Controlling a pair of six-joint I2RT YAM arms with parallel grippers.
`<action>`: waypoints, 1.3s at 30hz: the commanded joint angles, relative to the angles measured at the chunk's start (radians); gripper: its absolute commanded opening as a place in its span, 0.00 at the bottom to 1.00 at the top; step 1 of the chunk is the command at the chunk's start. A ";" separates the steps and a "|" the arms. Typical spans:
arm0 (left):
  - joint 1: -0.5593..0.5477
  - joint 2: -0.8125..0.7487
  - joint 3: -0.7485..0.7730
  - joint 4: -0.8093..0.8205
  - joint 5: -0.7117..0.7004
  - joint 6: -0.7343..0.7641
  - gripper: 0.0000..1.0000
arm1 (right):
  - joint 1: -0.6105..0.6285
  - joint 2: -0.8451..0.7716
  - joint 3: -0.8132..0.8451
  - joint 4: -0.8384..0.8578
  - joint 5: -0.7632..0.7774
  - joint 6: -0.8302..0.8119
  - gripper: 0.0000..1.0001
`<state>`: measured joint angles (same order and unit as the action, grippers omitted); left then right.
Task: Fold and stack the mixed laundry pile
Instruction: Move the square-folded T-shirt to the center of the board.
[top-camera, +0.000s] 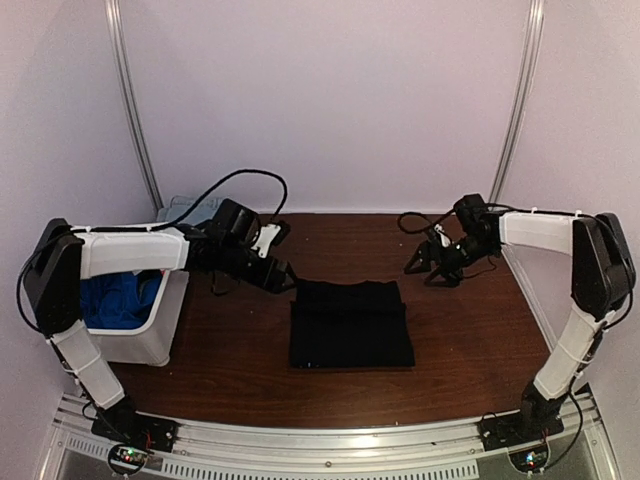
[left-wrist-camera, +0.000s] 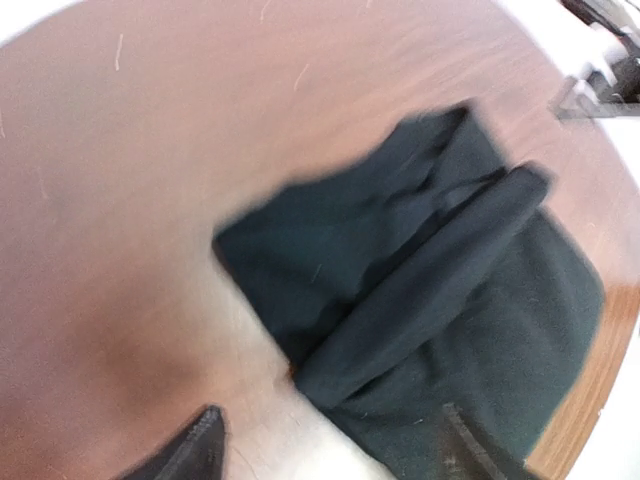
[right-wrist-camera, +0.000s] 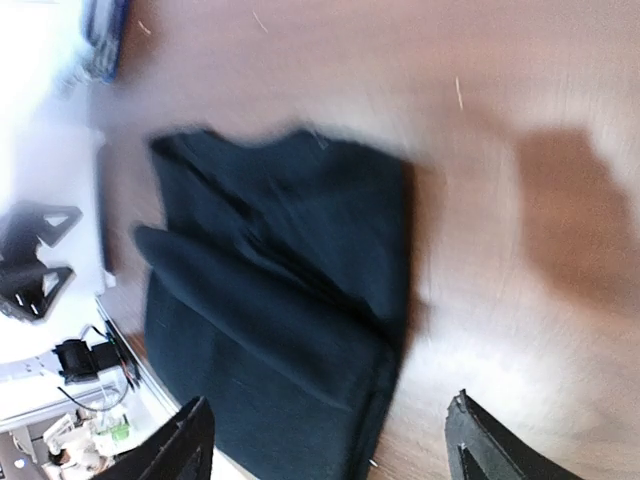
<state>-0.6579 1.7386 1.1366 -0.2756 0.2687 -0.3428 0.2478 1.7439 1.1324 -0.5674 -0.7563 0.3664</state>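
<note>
One piece under way: the black cloth (top-camera: 351, 322) is laid partly folded as a flat rectangle at the middle of the desk (top-camera: 470, 340). In both wrist views a thicker fold is seen running across it.
Left to do: blue fabric (top-camera: 115, 298) is seen inside the white bin (top-camera: 150, 345) at the left edge, not yet folded. Nothing is stacked on the black cloth, so most of the task is judged to be undone.
Left arm (top-camera: 130, 250): it is stretched to the right above the bin, and the wrist is brought low near the far-left corner of the cloth.
Left jaws: they are held wide apart and nothing is gripped.
Right arm (top-camera: 535, 232): it is reached inward from the right, and the wrist is kept above the desk, beside the far-right corner of the cloth.
Right jaws: they are opened wide and are empty.
</note>
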 joint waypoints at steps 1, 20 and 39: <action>-0.014 -0.064 0.044 0.080 -0.005 0.281 0.81 | -0.030 0.014 0.203 -0.039 -0.011 -0.077 0.78; -0.283 0.173 0.080 0.140 -0.141 0.696 0.79 | 0.173 0.468 0.416 0.085 -0.167 -0.083 0.43; -0.623 -0.317 -0.290 0.122 -0.277 0.603 0.81 | 0.324 0.062 0.064 -0.017 -0.134 -0.106 0.43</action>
<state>-1.2903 1.5135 0.8051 -0.1432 -0.0376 0.2707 0.5938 1.8320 1.0946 -0.5541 -0.9024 0.2615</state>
